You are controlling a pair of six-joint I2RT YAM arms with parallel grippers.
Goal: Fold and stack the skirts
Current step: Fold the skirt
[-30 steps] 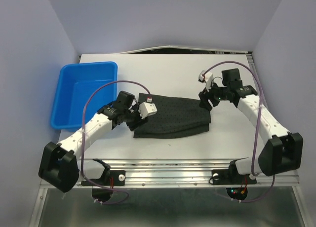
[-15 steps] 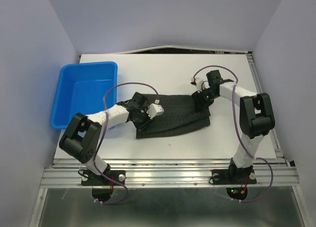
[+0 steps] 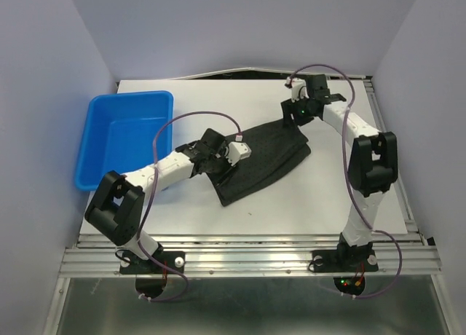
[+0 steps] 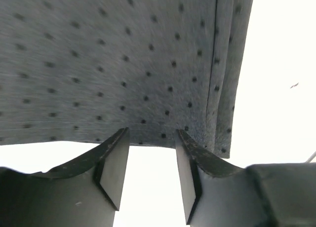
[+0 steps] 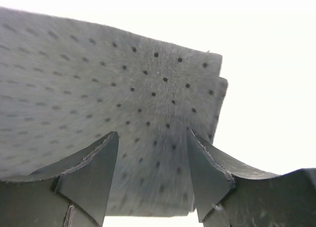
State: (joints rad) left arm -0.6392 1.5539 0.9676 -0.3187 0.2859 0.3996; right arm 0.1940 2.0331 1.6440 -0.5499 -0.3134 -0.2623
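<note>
One dark dotted skirt (image 3: 266,160) lies folded on the white table, slanting from back right to front left. It partly fills the left wrist view (image 4: 123,64) and the right wrist view (image 5: 98,89). My left gripper (image 3: 217,159) is at the skirt's left edge, jaws open (image 4: 151,138), with the fingertips (image 4: 118,143) touching the cloth's hem and bare table between them. My right gripper (image 3: 293,119) is at the skirt's back right corner, jaws open (image 5: 152,138), spread over the cloth. I see no other skirt.
An empty blue tub (image 3: 127,135) stands at the left of the table. The table's metal rail (image 3: 247,251) runs along the front edge. Purple cables loop above both arms. Grey walls close in on the left, the back and the right.
The skirt has swung from lying level to slanting: its right end moved toward the back and its left end to the right. The right gripper moved back, and the left gripper moved right.
</note>
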